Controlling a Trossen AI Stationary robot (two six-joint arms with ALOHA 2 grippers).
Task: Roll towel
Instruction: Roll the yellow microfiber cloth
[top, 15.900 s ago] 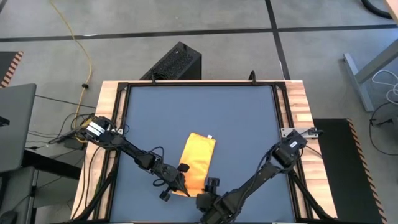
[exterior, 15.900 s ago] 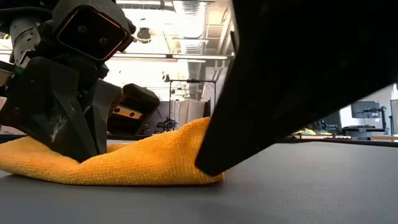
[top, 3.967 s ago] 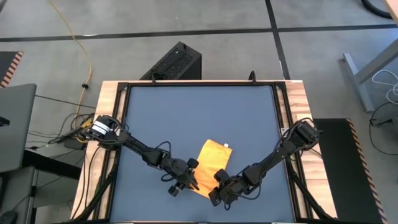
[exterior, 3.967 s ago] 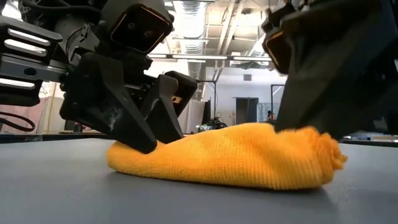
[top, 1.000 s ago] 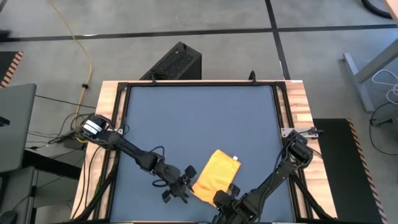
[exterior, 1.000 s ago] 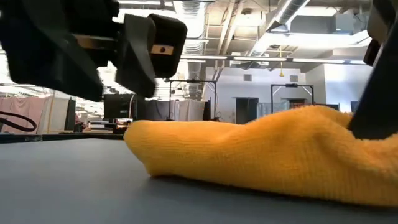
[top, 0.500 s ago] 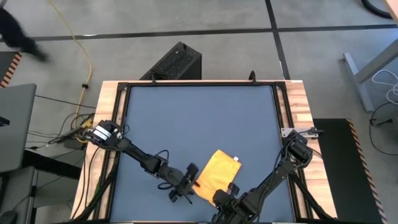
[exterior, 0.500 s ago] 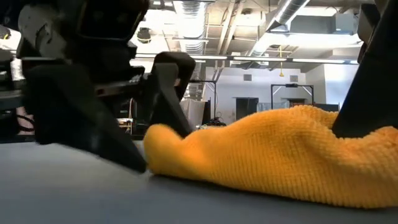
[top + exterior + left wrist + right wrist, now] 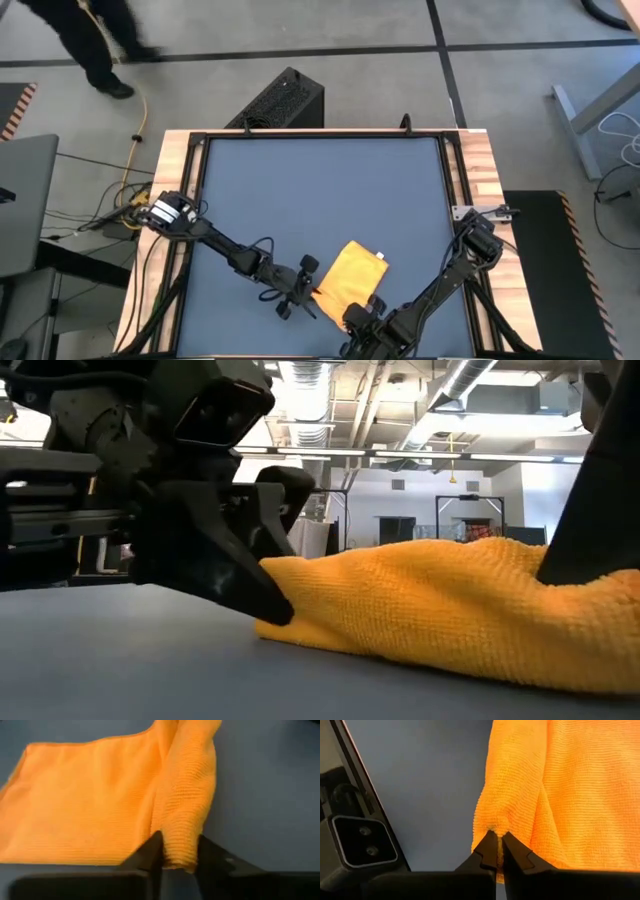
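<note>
Trouble can come mostly from the two small grips on the bright yellow soft cloth towel, which lies folded on the dark grey table mat, close to the mat's near edge and a little right of its middle. The left gripper sits at the towel's left near corner, and its two dark fingers are closed on a thick fold of the cloth; the bunched edge stands up between them. The right gripper is at the towel's near right corner, its fingers pinched nearly together on a thin ridge of fabric.

In my judgement the rolling is only at its beginning: the far part of the towel, with the small white tag at its far corner, lies flat.

Risks from here:
- The right pinch holds very little cloth, so the edge may slip out when the arm turns it over.
- If one gripper moves faster than the other, the roll can become skewed, because the towel already lies diagonal to the mat's edges.
- The left grip takes a fat bunch, so the roll may start loose and open again when it is released.
- The two grippers are near each other at the towel's near edge and could touch.
</note>
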